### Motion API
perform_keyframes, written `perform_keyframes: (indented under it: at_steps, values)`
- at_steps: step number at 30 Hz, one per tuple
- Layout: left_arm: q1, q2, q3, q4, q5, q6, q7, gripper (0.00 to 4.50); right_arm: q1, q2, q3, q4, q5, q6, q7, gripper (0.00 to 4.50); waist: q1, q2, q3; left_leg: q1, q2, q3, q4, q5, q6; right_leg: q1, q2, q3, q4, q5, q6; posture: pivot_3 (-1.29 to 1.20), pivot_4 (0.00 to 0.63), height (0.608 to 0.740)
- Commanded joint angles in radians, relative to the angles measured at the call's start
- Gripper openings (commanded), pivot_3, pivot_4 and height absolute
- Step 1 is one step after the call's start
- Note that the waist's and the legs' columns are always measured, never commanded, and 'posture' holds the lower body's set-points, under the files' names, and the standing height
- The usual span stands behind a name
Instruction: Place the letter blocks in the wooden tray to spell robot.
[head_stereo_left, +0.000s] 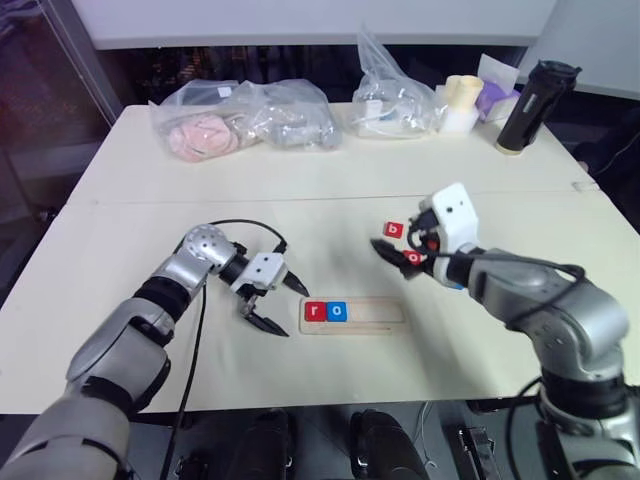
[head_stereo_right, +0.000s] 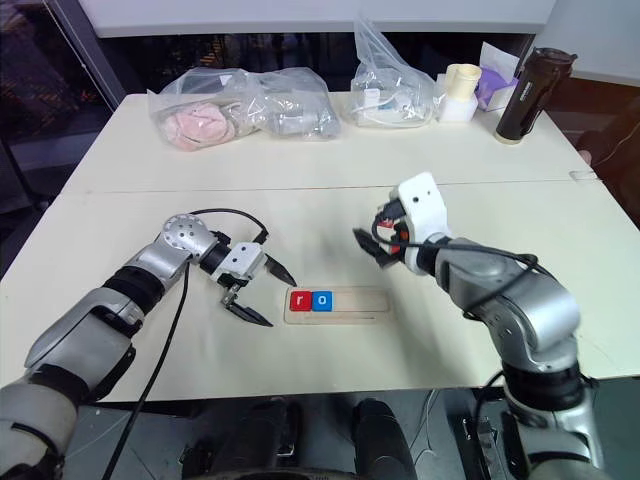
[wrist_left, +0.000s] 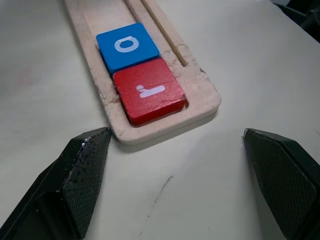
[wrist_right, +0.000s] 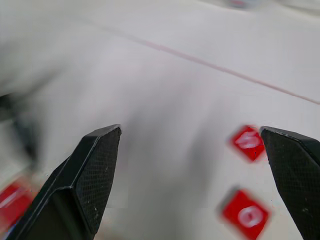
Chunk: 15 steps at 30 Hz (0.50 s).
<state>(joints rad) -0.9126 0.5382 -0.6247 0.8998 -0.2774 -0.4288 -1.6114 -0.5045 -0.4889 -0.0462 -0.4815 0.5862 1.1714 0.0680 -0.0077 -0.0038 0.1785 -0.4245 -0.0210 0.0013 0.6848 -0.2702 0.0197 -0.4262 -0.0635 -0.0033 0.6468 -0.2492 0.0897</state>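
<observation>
So: wooden tray (head_stereo_left: 358, 313) lies on the pale table (head_stereo_left: 300, 190), near the front edge, between the two arms. Two blocks sit in its left end, side by side and touching: red "r" block (head_stereo_left: 315, 311) at the very end, blue "o" block (head_stereo_left: 338, 312) next to it. Rest of the tray bare.

Left gripper (head_stereo_left: 278, 305) hovers just beside the tray's left end, fingers spread wide, nothing between them. Wrist view shows both pads low over the table, one fingertip (wrist_left: 87, 167) close to the tray's corner.

Right gripper (head_stereo_left: 397, 254) is up over the table behind the tray's right end, fingers wide apart, empty. Two red blocks lie by it: "b" block (head_stereo_left: 393, 229) and another (head_stereo_left: 414, 258), probably an "o", though the wrist view is blurred.

Far edge: plastic bags (head_stereo_left: 245, 118), a dark bottle (head_stereo_left: 525, 105).
</observation>
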Motion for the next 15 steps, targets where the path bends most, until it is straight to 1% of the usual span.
perform_keyframes:
  at_steps: [1,5,12,15]
  values:
    - [-0.001,0.015,0.089,0.034,0.042,0.029,0.002,4.47,-0.068,0.068,0.000,0.078,-0.084,-0.015,-0.078,4.50,-0.003,0.000,0.000,0.000,0.000,0.000,0.000,0.000,0.000,0.000,0.000,0.000,0.000,0.000,0.000,0.00,0.150,0.740]
    - [0.055,0.093,0.245,-0.105,-0.015,0.161,0.039,4.47,-0.139,0.212,0.013,0.246,-0.198,-0.061,-0.192,4.50,-0.015,0.000,0.000,0.000,0.000,0.001,0.000,0.000,0.000,-0.002,0.002,0.001,0.003,0.000,0.000,0.00,0.150,0.740]
    - [0.207,0.157,0.412,-0.455,-0.071,0.423,0.145,4.47,-0.183,0.322,0.013,0.504,-0.322,-0.196,-0.232,4.50,-0.008,0.000,0.000,-0.001,-0.001,0.001,-0.001,0.001,-0.001,-0.002,0.001,0.001,0.002,0.000,0.000,0.00,0.150,0.740]
    - [0.285,0.173,0.460,-0.607,-0.093,0.513,0.196,4.47,-0.197,0.345,0.003,0.595,-0.359,-0.241,-0.245,4.50,-0.007,0.000,0.000,-0.001,-0.002,0.002,-0.001,0.001,-0.001,-0.002,0.000,0.001,0.001,0.000,0.000,0.00,0.150,0.740]
